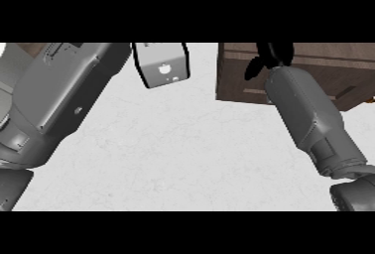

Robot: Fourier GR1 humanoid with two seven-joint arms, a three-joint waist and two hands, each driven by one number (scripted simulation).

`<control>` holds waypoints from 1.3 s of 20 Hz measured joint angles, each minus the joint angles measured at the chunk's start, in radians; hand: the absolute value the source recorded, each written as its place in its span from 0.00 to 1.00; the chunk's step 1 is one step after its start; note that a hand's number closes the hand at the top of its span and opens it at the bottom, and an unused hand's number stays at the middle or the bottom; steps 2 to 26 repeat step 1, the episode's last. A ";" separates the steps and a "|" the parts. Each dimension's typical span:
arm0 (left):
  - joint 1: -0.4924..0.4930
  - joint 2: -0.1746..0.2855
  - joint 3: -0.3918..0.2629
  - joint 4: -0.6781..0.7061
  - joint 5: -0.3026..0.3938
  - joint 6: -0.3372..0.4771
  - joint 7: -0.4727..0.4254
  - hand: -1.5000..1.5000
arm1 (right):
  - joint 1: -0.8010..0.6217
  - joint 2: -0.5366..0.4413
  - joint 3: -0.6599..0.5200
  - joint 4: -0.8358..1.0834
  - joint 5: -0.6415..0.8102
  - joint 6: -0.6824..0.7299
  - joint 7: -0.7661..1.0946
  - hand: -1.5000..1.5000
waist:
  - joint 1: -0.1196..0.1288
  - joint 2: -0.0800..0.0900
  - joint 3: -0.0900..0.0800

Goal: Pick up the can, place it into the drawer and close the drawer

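No can shows in the head view. A dark brown wooden drawer unit [315,74] sits at the upper right on the white counter [183,149]. My right forearm runs up from the lower right, and its black right hand [268,57] lies over the unit's left part, cut off by the view's top edge. Whether it holds anything is hidden. My left forearm fills the left side. At its end, the left hand [162,64] is out of view beyond the top edge; a light grey boxy object with black sides is at the top centre, on the counter.
The drawer unit's front edge [242,101] runs along the counter to the right of centre. A brown strip [29,48] shows in the top left corner behind the left arm.
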 measured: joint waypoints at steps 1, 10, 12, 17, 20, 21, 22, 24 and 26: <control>0.014 0.004 -0.001 -0.016 0.000 -0.001 0.002 0.00 | -0.002 -0.002 -0.007 0.005 -0.006 0.000 -0.014 0.00 | 0.000 0.001 0.000; 0.014 0.004 -0.001 -0.016 0.000 -0.001 0.002 0.00 | -0.002 -0.002 -0.007 0.005 -0.006 0.000 -0.014 0.00 | 0.000 0.001 0.000; 0.014 0.004 -0.001 -0.016 0.000 -0.001 0.002 0.00 | -0.002 -0.002 -0.007 0.005 -0.006 0.000 -0.014 0.00 | 0.000 0.001 0.000; 0.014 0.004 -0.001 -0.016 0.000 -0.001 0.002 0.00 | -0.002 -0.002 -0.007 0.005 -0.006 0.000 -0.014 0.00 | 0.000 0.001 0.000; 0.014 0.004 -0.001 -0.016 0.000 -0.001 0.002 0.00 | -0.002 -0.002 -0.007 0.005 -0.006 0.000 -0.014 0.00 | 0.000 0.001 0.000; 0.014 0.004 -0.001 -0.016 0.000 -0.001 0.002 0.00 | -0.002 -0.002 -0.007 0.005 -0.006 0.000 -0.014 0.00 | 0.000 0.001 0.000; 0.014 0.004 -0.001 -0.016 0.000 -0.001 0.002 0.00 | -0.002 -0.002 -0.007 0.005 -0.006 0.000 -0.014 0.00 | 0.000 0.001 0.000; 0.014 0.004 -0.001 -0.016 0.000 -0.001 0.002 0.00 | -0.002 -0.002 -0.007 0.005 -0.006 0.000 -0.014 0.00 | 0.000 0.001 0.000; 0.014 0.004 -0.001 -0.016 0.000 -0.001 0.002 0.00 | -0.002 -0.002 -0.007 0.005 -0.006 0.000 -0.014 0.00 | 0.000 0.001 0.000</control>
